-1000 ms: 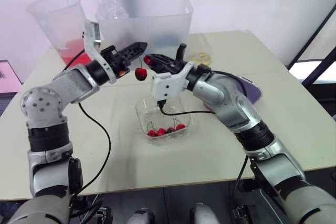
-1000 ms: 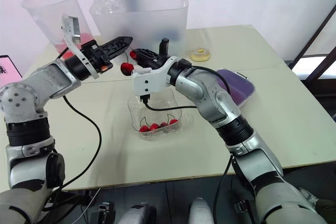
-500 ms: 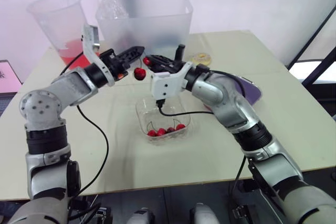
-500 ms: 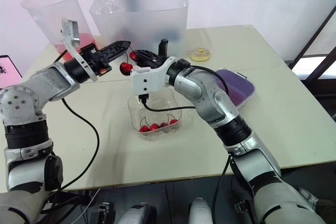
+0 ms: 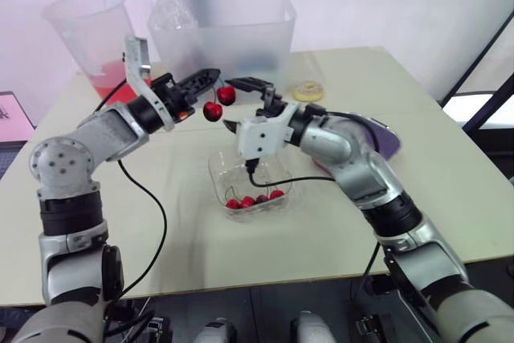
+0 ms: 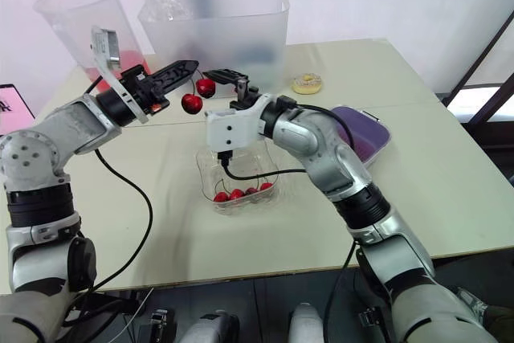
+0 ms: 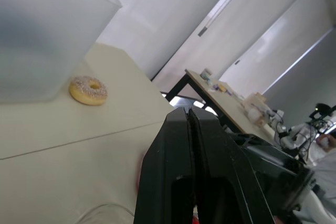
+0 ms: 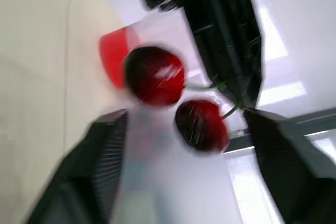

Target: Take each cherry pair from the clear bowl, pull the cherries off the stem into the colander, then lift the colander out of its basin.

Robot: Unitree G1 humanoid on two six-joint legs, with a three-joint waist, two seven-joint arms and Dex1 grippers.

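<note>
Cherry pair [image 5: 213, 111] hangs in the air near the clear bowl [image 5: 217, 176]. Its green stems are pinched at the tip of the left gripper [image 5: 212, 78], whose black fingers are pressed together. Right gripper [image 5: 233, 103] sits just beside the fruit with its fingers spread wide, and in the right wrist view the two cherries lie between them. More cherries [image 5: 254, 198] lie in the bowl on the pale tabletop [image 5: 450, 174]. Behind stand a frosted tub [image 5: 241, 26] and a clear jug [image 5: 84, 26] holding something red. A sprinkled doughnut [image 5: 306, 90] lies near the tub.
</note>
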